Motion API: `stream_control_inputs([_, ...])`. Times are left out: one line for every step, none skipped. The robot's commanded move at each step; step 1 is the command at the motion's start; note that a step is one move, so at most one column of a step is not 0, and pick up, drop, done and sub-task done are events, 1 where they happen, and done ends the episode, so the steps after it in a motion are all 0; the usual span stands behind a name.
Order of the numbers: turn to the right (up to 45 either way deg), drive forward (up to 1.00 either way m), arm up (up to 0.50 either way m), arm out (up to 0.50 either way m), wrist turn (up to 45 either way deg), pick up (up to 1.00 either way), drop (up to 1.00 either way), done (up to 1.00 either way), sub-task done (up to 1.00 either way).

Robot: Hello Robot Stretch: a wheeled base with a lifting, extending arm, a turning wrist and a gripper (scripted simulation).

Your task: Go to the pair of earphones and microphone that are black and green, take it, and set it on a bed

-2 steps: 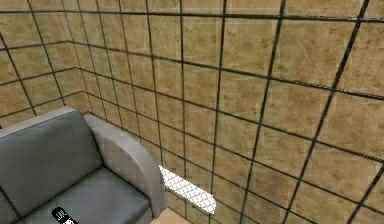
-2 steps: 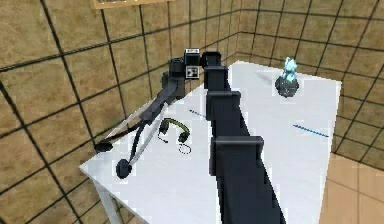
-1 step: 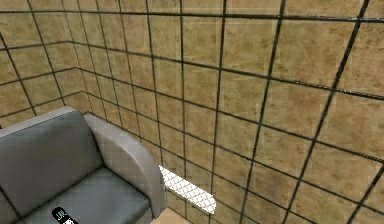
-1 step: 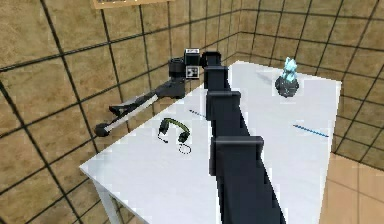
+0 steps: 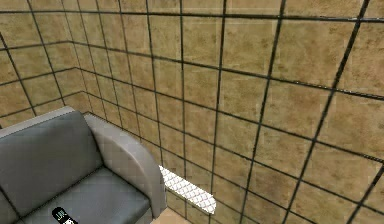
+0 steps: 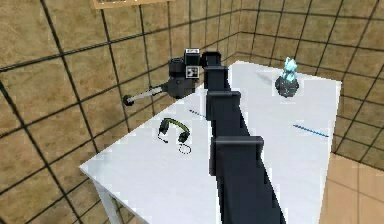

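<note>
1. The step in hand looks like the reach for the headset; the pickup and the trip to a bed are not yet done.
2. The black-and-green headset (image 6: 175,131) lies on the white worktop (image 6: 300,170), left of centre in the arm side view, just left of the arm (image 6: 236,130).
3. The claw (image 6: 133,99) is higher in the frame, its far end against bare tiled wall. It carries nothing, and its finger spread cannot be told.
4. The next move probably calls for drawing the claw back and lowering it to the headset.
5. A pale blue figurine (image 6: 288,78) sits on a dark round base on the worktop at upper right.
</note>
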Motion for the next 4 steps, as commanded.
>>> stream_control_inputs([0.0,0.0,0.0,0.0,45.0,0.0,0.0,0.0,0.0])
stream_control_inputs([0.0,0.0,0.0,0.0,3.0,0.0,0.0,0.0,0.0])
stream_control_inputs([0.0,0.0,-0.3,0.0,0.0,0.0,0.0,0.0,0.0])
stream_control_inputs([0.0,0.0,0.1,0.0,0.0,0.0,0.0,0.0,0.0])
